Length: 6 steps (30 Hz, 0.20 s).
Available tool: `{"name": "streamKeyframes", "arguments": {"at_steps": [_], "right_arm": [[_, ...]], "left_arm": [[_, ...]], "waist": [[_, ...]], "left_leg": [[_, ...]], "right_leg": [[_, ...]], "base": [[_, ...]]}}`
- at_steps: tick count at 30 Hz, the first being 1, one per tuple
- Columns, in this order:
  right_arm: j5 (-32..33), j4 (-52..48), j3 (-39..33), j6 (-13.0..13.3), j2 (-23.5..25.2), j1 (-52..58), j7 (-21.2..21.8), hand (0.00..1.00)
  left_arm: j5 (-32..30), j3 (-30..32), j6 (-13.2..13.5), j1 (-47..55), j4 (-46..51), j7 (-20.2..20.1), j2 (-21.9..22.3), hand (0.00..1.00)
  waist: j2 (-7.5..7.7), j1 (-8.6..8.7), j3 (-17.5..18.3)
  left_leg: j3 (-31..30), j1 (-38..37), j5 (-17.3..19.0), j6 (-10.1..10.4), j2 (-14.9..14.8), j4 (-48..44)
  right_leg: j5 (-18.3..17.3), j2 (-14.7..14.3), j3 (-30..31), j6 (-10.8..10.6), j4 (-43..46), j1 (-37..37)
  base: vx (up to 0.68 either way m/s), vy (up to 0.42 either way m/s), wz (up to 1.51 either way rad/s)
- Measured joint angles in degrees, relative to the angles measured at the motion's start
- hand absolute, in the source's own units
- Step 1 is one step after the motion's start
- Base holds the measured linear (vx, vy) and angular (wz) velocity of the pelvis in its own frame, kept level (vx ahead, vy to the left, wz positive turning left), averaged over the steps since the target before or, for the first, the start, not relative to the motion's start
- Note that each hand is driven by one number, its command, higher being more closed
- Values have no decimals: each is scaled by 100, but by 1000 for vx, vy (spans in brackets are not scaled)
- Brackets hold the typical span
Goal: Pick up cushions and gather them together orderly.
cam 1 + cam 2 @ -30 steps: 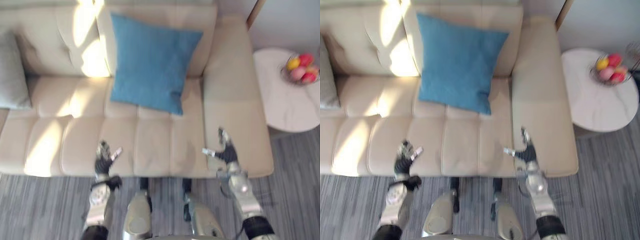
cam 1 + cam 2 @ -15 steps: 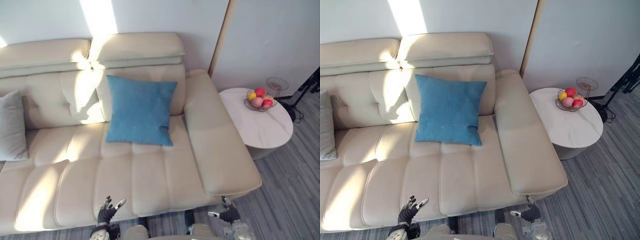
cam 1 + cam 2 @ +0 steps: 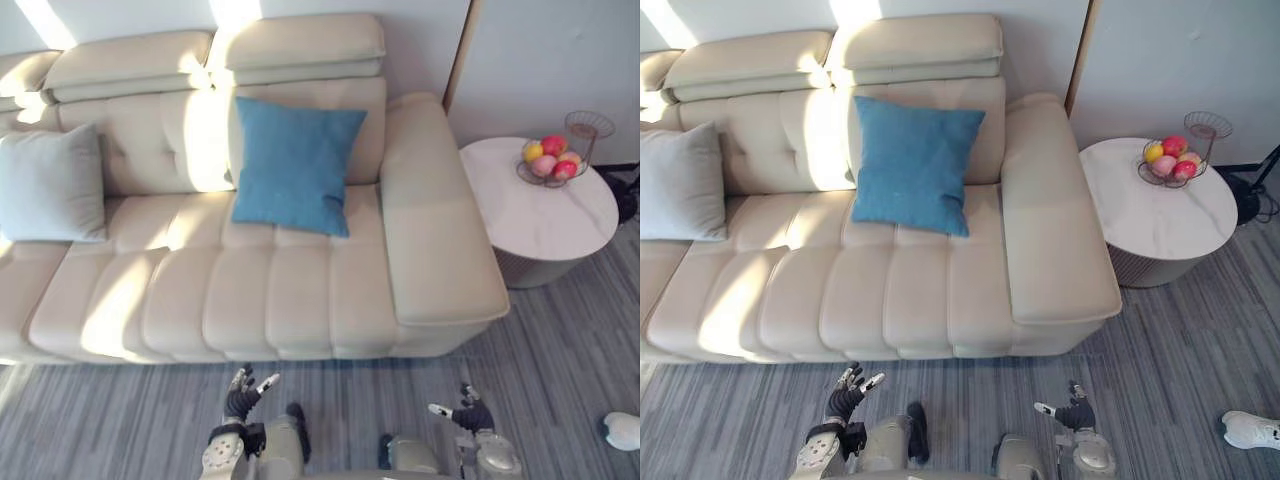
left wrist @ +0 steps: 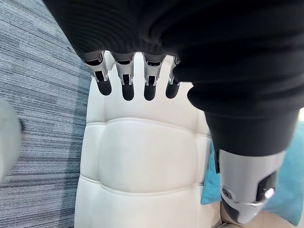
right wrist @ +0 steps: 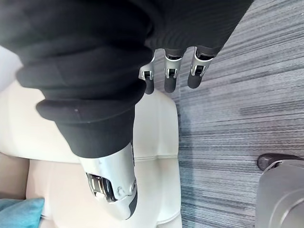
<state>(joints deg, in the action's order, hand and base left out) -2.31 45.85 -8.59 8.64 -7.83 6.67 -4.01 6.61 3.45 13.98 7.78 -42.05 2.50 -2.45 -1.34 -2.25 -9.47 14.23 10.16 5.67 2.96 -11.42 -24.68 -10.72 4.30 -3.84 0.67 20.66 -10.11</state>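
Both my hands sit low over the striped grey floor point(image 3: 110, 420), short of the sofa's point(image 3: 300, 300) front edge. Left hand point(image 3: 243, 392): fingers spread, nothing in it. Right hand point(image 3: 468, 413): loose and empty too. The blue cushion point(image 3: 295, 165) leans upright on the backrest at 12 o'clock from my left hand, well apart across the seat. It's squarish, woven and soft. The grey cushion point(image 3: 50, 185) stands at 10 o'clock, well apart from the blue one. My left hand is nearer both. The sofa is smooth cream leather in padded panels, so I'd expect cushions to slide easily.
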Motion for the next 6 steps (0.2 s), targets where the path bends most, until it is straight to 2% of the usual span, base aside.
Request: {"name": "streamKeyframes", "arguments": {"at_steps": [1,3,4,5,6], "right_arm": [[-4,10,-28,-1,-4,6,1,0],[-6,40,-114,-2,-77,2,16,0],[-12,162,-217,-10,-68,-22,30,0],[-13,251,-245,-14,-23,-60,44,0],[-12,290,-265,-15,-12,-56,43,0]], "left_arm": [[0,-2,0,0,-2,-3,3,0],[-1,-2,-1,17,-13,-4,11,0],[-9,23,-4,21,-40,0,-25,0],[-11,121,-4,12,-68,4,-79,0],[-11,150,-7,22,-97,7,-102,0]], "waist": [[-17,14,11],[-140,29,93],[-258,124,171],[-193,141,193],[-170,130,195]], "left_leg": [[10,-401,157,34,66,319],[4,-942,157,41,163,1351],[-8,-1179,45,374,168,2087],[-25,-1202,-83,281,241,2267],[-18,-1211,-92,268,255,2265]], "right_leg": [[123,-16,-36,-4,-184,1],[302,-101,-96,-145,-444,-11],[487,-202,-150,-220,-650,-15],[756,-176,-115,-293,-956,88],[871,-165,-107,-313,-1118,174]], "base": [[-302,45,22],[-213,81,23],[-173,79,27],[-161,85,19],[-87,33,4]]}}
